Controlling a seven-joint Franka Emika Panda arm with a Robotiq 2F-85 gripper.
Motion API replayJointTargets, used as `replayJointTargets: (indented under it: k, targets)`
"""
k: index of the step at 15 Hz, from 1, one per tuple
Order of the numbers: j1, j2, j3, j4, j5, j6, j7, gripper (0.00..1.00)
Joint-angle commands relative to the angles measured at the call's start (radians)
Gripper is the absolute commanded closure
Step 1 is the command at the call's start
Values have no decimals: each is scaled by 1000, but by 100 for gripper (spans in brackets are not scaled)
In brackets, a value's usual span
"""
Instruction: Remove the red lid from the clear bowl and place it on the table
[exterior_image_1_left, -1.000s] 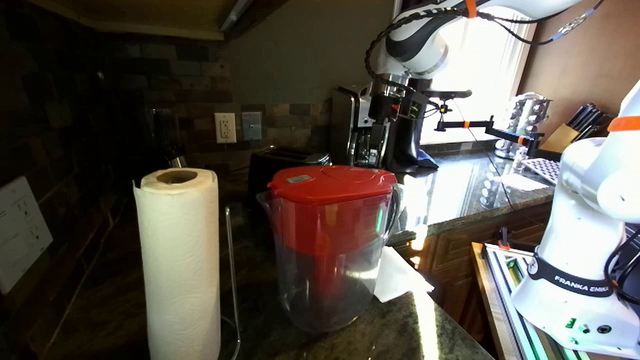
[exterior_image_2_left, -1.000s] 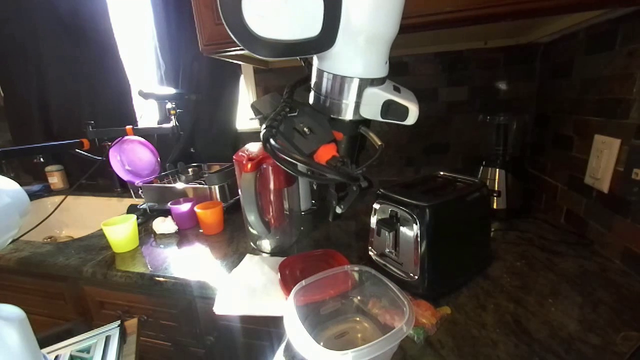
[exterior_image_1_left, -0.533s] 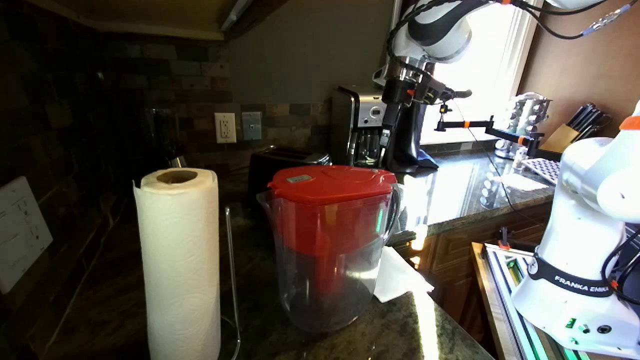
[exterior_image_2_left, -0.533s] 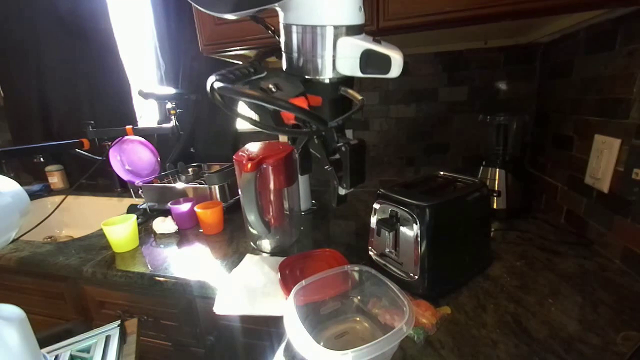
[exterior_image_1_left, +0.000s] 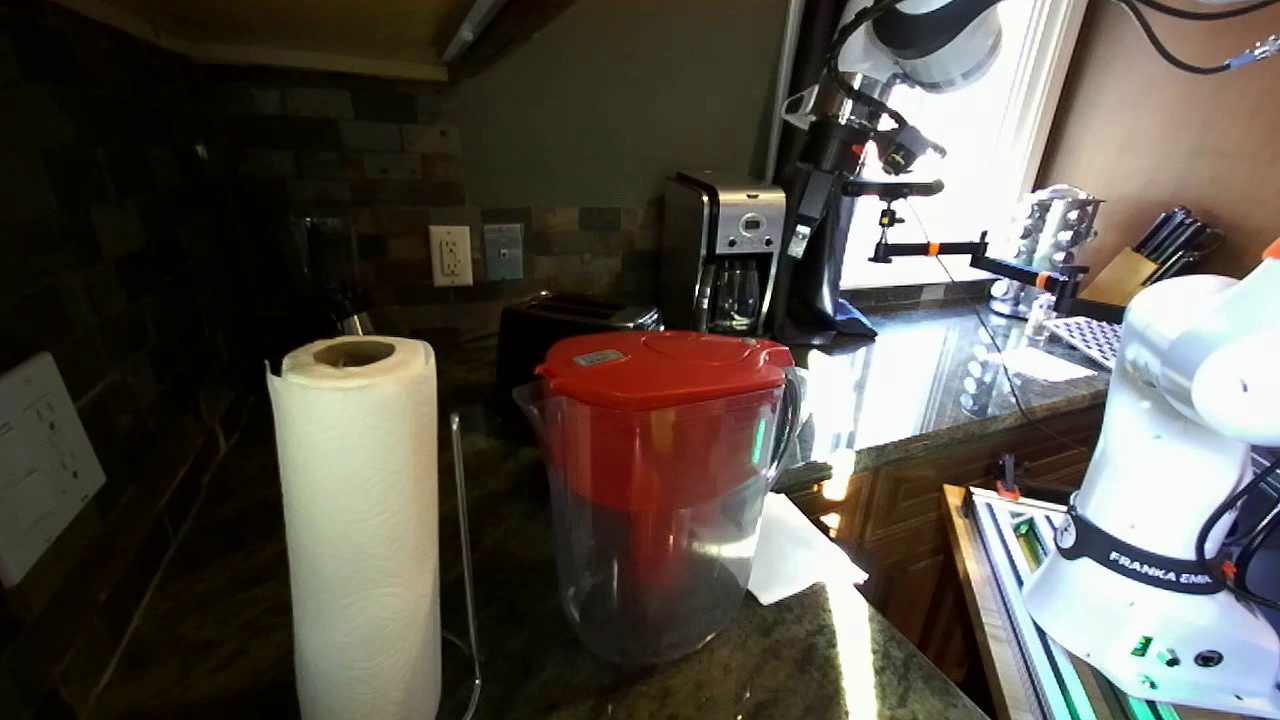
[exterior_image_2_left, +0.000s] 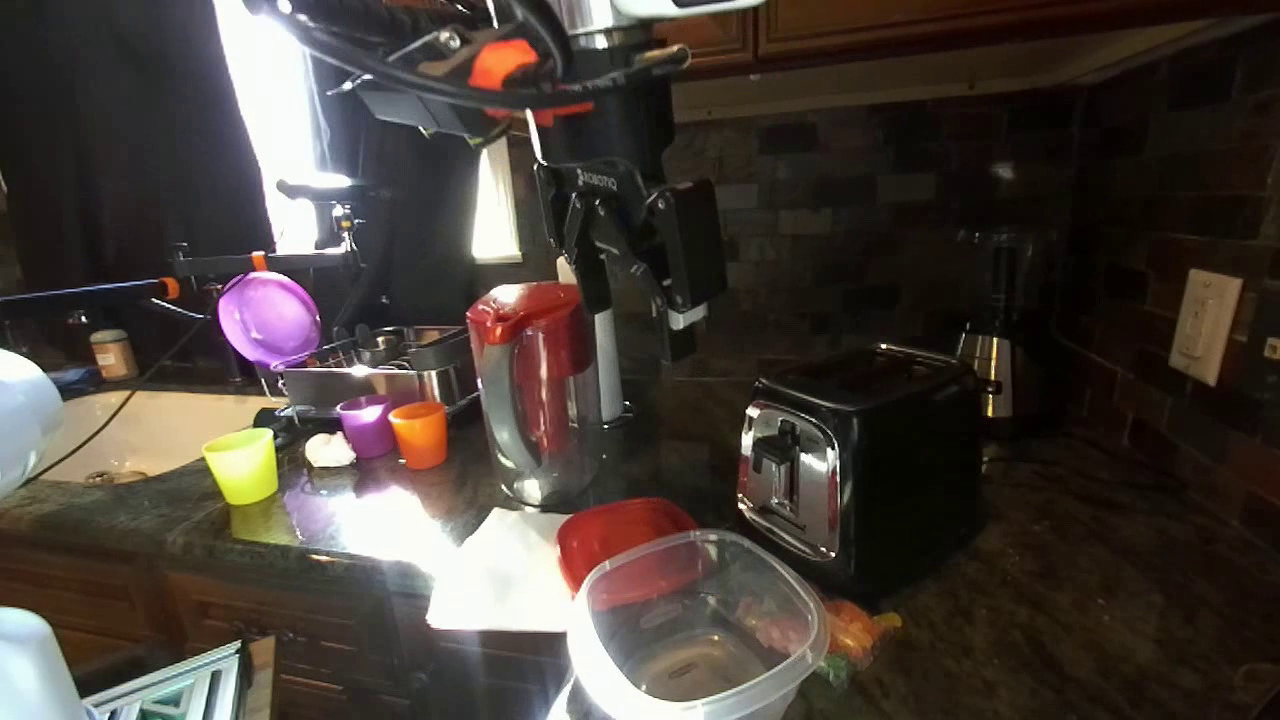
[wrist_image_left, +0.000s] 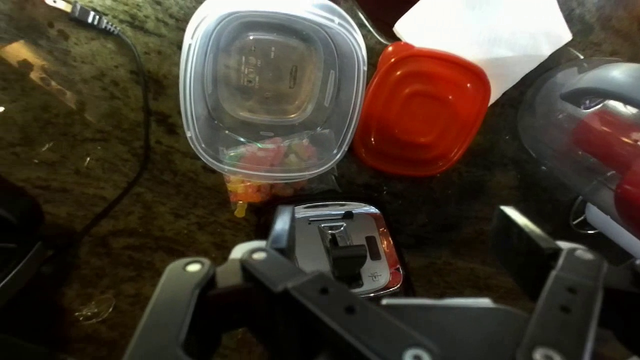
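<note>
The red lid lies flat on the dark, glossy table, right of the clear bowl in the wrist view. From above, the bowl stands uncovered with nothing inside. In an exterior view the lid shows behind the bowl's rim; I cannot tell whether they touch. My gripper is open, its fingers wide apart with nothing between them. In an exterior view the gripper hangs high above the counter, left of the toaster. Another exterior view hides lid and bowl from sight.
A black and chrome toaster stands close behind the bowl. The large jug with red top is near the lid. A bag of candy, white paper and a paper towel roll are around. Colored cups stand by the sink.
My gripper has risen and moved left in an exterior view, up and to the right in another. Its fingers have spread apart. The lid and bowl have stayed where they were.
</note>
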Motion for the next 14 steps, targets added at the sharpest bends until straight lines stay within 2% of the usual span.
replayJointTargets:
  k: [1, 4, 5, 14]
  targets:
    - [-1, -92, -19, -36, -62, -36, 20, 0]
    - [2, -124, -33, -35, -89, -64, 13, 0]
    - [23, -75, -39, -6, -72, -38, 14, 0]
    - [23, -102, -44, -15, -83, -43, 14, 0]
